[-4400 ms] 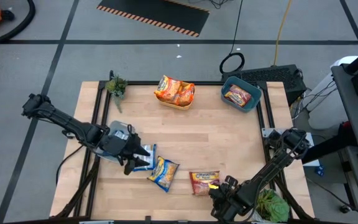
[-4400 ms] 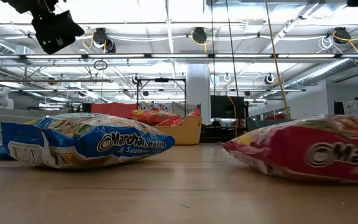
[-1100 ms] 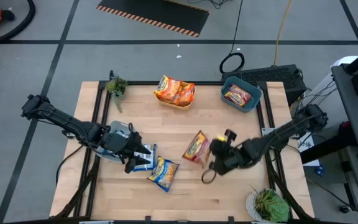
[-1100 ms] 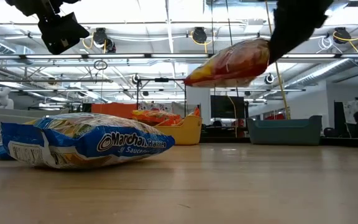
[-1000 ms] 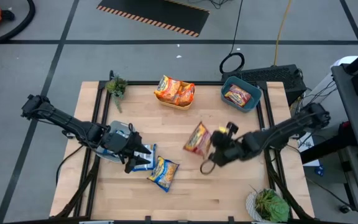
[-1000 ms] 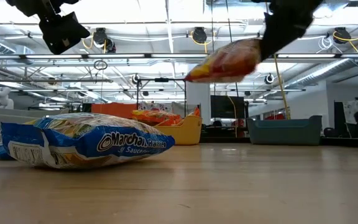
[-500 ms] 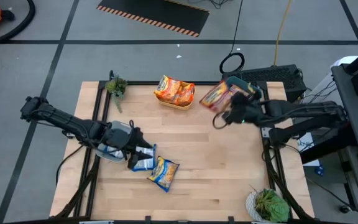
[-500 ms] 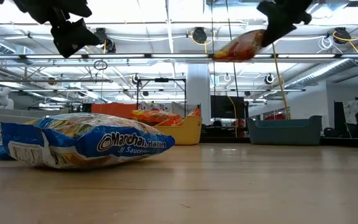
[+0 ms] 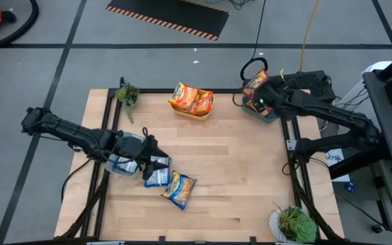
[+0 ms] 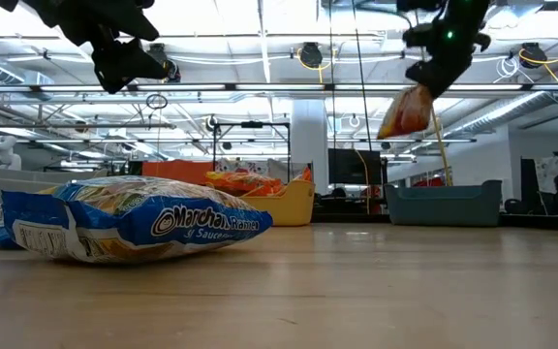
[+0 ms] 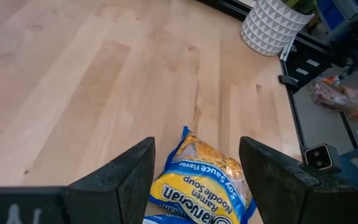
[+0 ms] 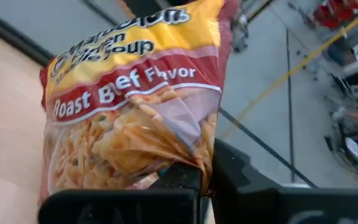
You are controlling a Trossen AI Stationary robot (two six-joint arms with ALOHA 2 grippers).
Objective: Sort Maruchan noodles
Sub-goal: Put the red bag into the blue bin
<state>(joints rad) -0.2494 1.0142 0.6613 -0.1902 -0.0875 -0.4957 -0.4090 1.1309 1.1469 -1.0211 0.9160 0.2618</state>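
From above, the whole bench (image 9: pixel 237 177) is laid out: a yellow bin (image 9: pixel 192 109) holding orange packets (image 9: pixel 190 99) at the far edge, a teal bin (image 9: pixel 267 112) at the far right corner, and two packets lying loose near the left arm, a blue-and-white packet (image 9: pixel 157 174) and a blue-and-yellow packet (image 9: pixel 178 188) just beside it. What is hidden there is supplied by the right wrist view, where the printing on the red-brown packet (image 12: pixel 135 106) can be read as roast beef flavour, and its lower edge is seen pinched between the fingers. The right hand (image 9: pixel 258 96) is clenched on that packet, which is held in the air over the teal bin; in the low view the red-brown packet (image 10: pixel 407 110) is seen dangling well clear of the bench top below the right hand (image 10: pixel 432 66). The left hand (image 9: pixel 156 162) is spread partly apart and grasps nothing; it is poised over the loose packets, and in the left wrist view the blue-and-yellow packet (image 11: pixel 199 177) is framed between its two fingers (image 11: pixel 129 177), lying flat on the wood with no contact visible. In the low view the same packet (image 10: pixel 134 231) is shown large in the foreground, resting on the bench.
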